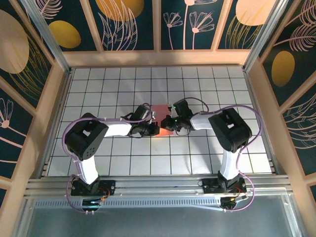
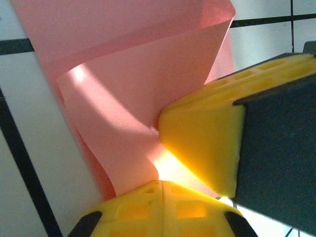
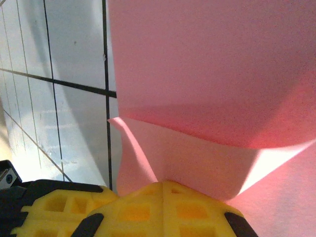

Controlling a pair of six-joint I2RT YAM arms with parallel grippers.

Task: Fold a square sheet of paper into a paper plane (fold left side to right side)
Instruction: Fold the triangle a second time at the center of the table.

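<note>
Overhead; wrist close-ups on shared paper (image 1: 161, 111)

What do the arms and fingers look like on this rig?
The left arm and right arm match: white links between bulky black joint housings. Purple cables loop along each. Left fingers and right fingers are yellow plastic, moulded with square pockets, black trim at the base. A small green light glows at the right wrist.

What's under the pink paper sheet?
White gridded table. The pink paper sheet bows up over it, pinched by the left hand and right hand; the squares beneath its layers are hidden.
</note>
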